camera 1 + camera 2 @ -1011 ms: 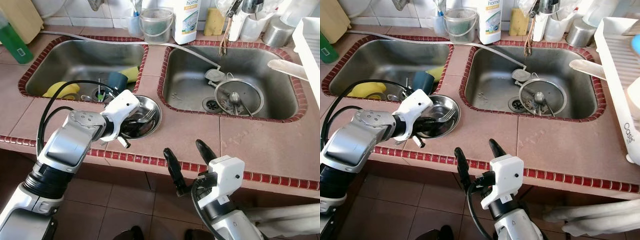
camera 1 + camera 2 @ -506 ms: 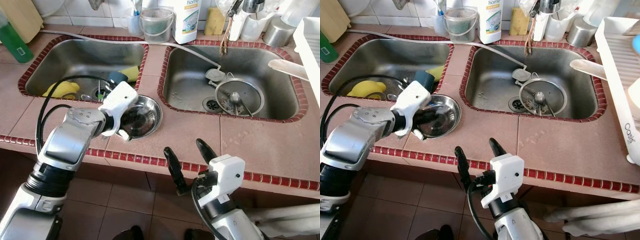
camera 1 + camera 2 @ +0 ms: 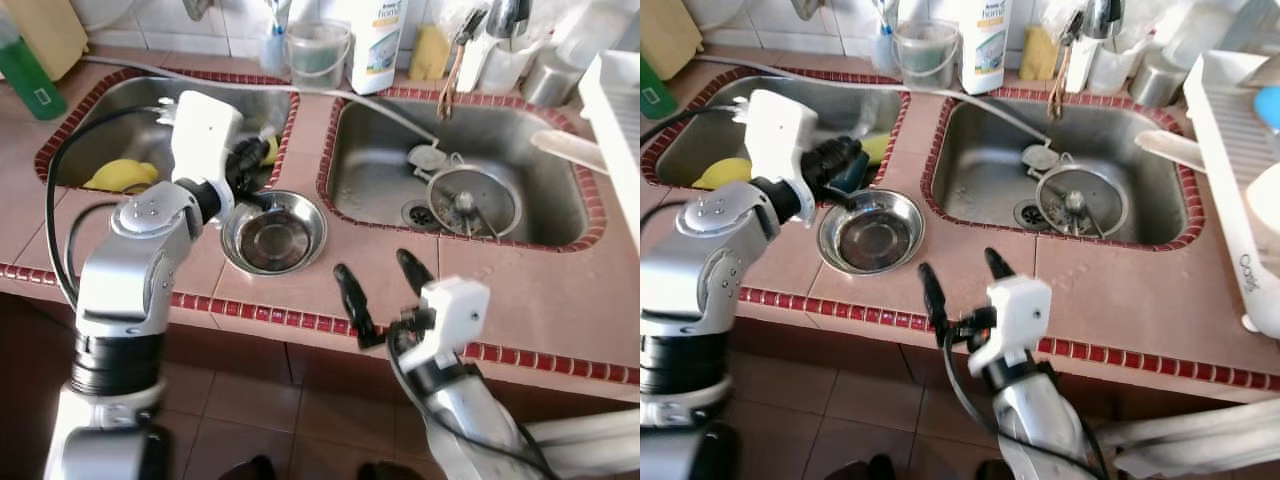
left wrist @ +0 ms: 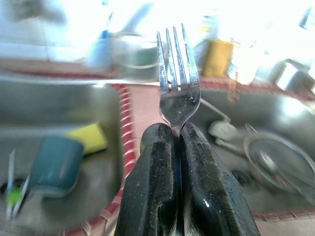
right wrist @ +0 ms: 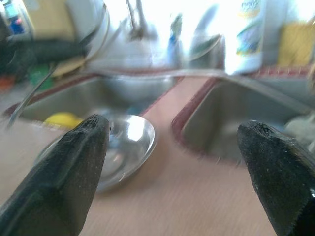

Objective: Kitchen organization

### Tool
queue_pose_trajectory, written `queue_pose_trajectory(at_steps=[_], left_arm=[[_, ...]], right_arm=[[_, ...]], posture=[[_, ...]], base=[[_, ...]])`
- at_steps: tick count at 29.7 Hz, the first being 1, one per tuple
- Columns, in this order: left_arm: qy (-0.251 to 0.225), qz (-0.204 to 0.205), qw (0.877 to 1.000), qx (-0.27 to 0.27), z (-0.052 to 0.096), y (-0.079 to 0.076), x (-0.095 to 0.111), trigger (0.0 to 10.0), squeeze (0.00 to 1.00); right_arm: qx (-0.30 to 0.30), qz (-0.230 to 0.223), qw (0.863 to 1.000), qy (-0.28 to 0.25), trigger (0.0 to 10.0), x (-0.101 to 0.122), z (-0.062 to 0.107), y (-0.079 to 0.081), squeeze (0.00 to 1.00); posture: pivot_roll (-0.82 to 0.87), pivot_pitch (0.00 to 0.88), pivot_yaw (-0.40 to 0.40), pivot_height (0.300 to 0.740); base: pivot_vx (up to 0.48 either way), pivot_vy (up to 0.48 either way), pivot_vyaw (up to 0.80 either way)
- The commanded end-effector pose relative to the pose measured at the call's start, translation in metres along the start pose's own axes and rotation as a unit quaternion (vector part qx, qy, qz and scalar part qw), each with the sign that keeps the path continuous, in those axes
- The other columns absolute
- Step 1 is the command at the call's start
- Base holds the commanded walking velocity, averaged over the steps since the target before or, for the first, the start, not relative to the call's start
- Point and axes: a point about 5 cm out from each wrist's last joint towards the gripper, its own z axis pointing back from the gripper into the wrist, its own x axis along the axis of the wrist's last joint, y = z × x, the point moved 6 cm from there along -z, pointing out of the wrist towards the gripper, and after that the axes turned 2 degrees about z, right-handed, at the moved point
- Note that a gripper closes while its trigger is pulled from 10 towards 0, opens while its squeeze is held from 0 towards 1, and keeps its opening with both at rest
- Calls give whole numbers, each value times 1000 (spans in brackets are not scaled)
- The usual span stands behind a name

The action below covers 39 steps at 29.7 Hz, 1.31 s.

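Note:
My left gripper [image 3: 246, 160] is raised above the counter between the left sink and the steel bowl [image 3: 273, 232], shut on a metal fork [image 4: 178, 83]. The fork's tines stick out past the fingertips [image 4: 157, 162] in the left wrist view. The bowl sits on the pink tiled counter [image 3: 350, 255] near the front edge, with nothing inside. My right gripper [image 3: 385, 290] hovers at the counter's front edge, right of the bowl, open with nothing between its fingers [image 5: 64, 182]. The right wrist view has the bowl [image 5: 123, 147] ahead of that gripper.
The left sink [image 3: 120, 110] holds a yellow sponge [image 3: 120, 175] and a teal cup [image 4: 54, 164]. The right sink [image 3: 370, 150] holds a round metal strainer [image 3: 470, 195]. A soap bottle [image 3: 375, 40] stands behind, a white dish rack [image 3: 1240, 150] at the right.
My left gripper has lifted out of the bowl with the fork and risen toward the left sink's edge. The bowl is left without the fork. The right gripper has barely moved.

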Motion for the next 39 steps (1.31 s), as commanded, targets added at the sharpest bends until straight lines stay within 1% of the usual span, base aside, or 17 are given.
queue_pose_trajectory(at_steps=[1, 2, 4, 5, 6, 8, 9, 11, 13, 18, 19, 20, 22, 27, 29, 31, 39], left_arm=[[-28, 9, 999, 29, 4, 7, -2, 10000, 0], [-31, 9, 999, 32, 4, 7, -4, 10000, 0], [-52, -13, 998, 31, 6, -3, -14, 10000, 0], [-52, -13, 998, 31, 6, -3, -14, 10000, 0], [-44, 7, 998, 41, 6, -6, -26, 10000, 0], [-56, 14, 997, 48, 7, -8, -29, 10000, 0], [-51, 45, 997, 41, 8, -10, -36, 10000, 0], [-64, 46, 995, 60, 10, -5, -36, 10000, 0], [-90, -3, 993, 70, 14, -2, -36, 10000, 0], [-113, -34, 990, 81, 19, 1, -37, 10000, 0], [-130, -57, 987, 72, 23, -2, -35, 10000, 0], [-130, -66, 987, 70, 25, -2, -37, 10000, 0], [-112, -51, 988, 88, 28, 7, -53, 10000, 0], [-103, -61, 987, 103, 31, 16, -62, 10000, 0], [-109, -61, 987, 100, 32, 15, -61, 10000, 0], [-103, -48, 988, 100, 32, 15, -61, 10000, 0], [-111, -58, 989, 75, 32, 4, -57, 10000, 0]], right_arm=[[-27, 2, 1000, 0, 10000, -6, -3, -12, 0], [-29, 3, 1000, 0, 10000, -7, -5, -13, 0], [-49, 27, 998, -4, 10000, -11, -17, -22, 0], [-49, 27, 998, -4, 10000, -11, -17, -22, 0], [-58, 28, 998, -10, 10000, -12, -24, -25, 0], [-69, 37, 997, -14, 10000, -12, -29, -28, 0], [-74, 40, 996, -14, 10000, -14, -32, -30, 0], [-76, 46, 996, -16, 10000, -15, -34, -31, 0], [-86, 64, 994, -12, 10000, -22, -35, -35, 0], [-102, 73, 992, -13, 10000, -29, -37, -39, 0], [-102, 84, 991, -10, 10000, -32, -37, -40, 0], [-102, 88, 991, -10, 10000, -34, -36, -40, 0], [-106, 101, 989, -17, 10000, -34, -36, -42, 0], [-111, 109, 987, -29, 10000, -34, -36, -45, 0], [-112, 113, 987, -30, 10000, -34, -35, -45, 0], [-108, 113, 987, -27, 10000, -38, -35, -45, 0], [-90, 116, 989, -29, 10000, -40, -37, -39, 0]], posture=[[-159, 73, -6, 732], [-158, 64, -9, 732], [-158, 50, -12, 732], [-158, 50, -12, 732], [-159, 46, -11, 732], [-161, 40, -12, 732], [-163, 34, -11, 732], [-163, 34, -11, 732], [-168, 15, -6, 732], [-170, 2, -1, 732], [-170, 0, 0, 732], [-170, 0, 0, 732], [-172, 0, 1, 732], [-171, 0, -4, 732], [-170, 0, -5, 732], [-162, 0, -15, 732], [-144, 0, -38, 732]], base=[[0, 0, 0], [0, 0, 0], [0, 0, 0], [0, 0, 0], [0, 0, 0], [0, 0, 0], [0, 0, 0], [0, 0, 0], [0, 0, 0], [0, 0, 0], [0, 0, 0], [0, 0, 0], [0, 0, 0], [0, 0, 0], [0, 0, 0], [0, 0, 0], [0, 0, 0]])
